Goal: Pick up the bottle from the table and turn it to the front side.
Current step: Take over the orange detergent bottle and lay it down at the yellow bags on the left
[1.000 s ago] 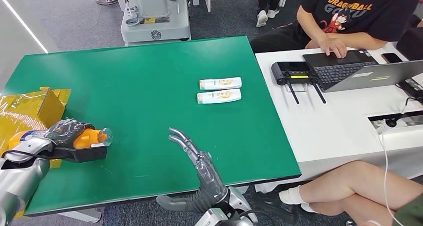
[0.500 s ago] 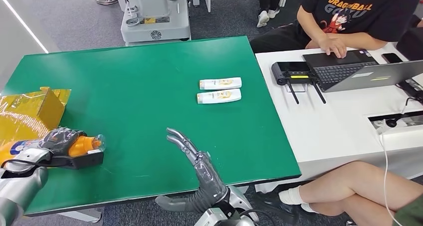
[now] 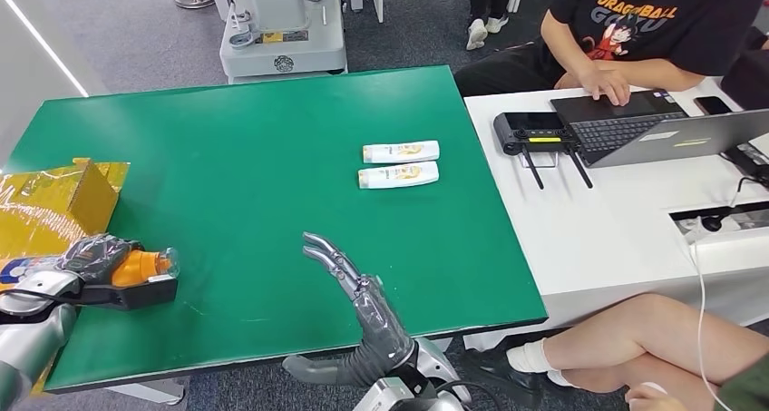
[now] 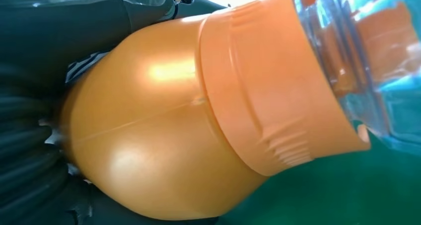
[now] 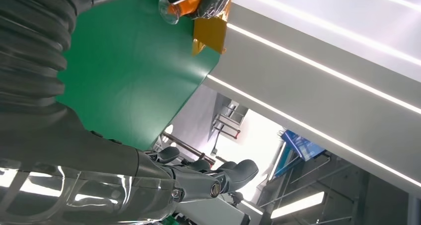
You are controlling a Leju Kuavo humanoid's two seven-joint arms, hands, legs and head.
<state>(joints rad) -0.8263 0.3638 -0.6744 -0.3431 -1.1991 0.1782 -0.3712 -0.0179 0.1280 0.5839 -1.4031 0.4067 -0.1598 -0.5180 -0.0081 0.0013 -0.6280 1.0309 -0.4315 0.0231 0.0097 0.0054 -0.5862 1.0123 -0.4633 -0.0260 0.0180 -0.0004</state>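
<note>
We are seeing the green table (image 3: 272,139) filling the middle of the head view, with a white desk (image 3: 617,202) touching its right edge. A wide stretch of bare green is lying between the left edge and the centre, and more is lying along the far edge at the top.

At the lower left, our left hand (image 3: 91,259) is gripping the orange bottle (image 3: 136,268) around its body, fingers wrapped closed on it. The bottle is lying on its side over the table's left edge, long axis running left to right, clear cap end pointing right toward the table's middle. Whether it is touching the green surface, we cannot tell. In the left wrist view the bottle (image 4: 164,135) is showing a glossy orange shoulder, a ribbed orange collar and a clear cap. A yellow box (image 3: 54,202) is sitting just behind the hand, at the left border.

At the lower centre, our right hand (image 3: 358,288) is hovering above the near edge, fingers stretched apart and holding nothing.

Right of centre, two white tubes (image 3: 399,164) are lying side by side, parallel, well apart from both hands.
</note>
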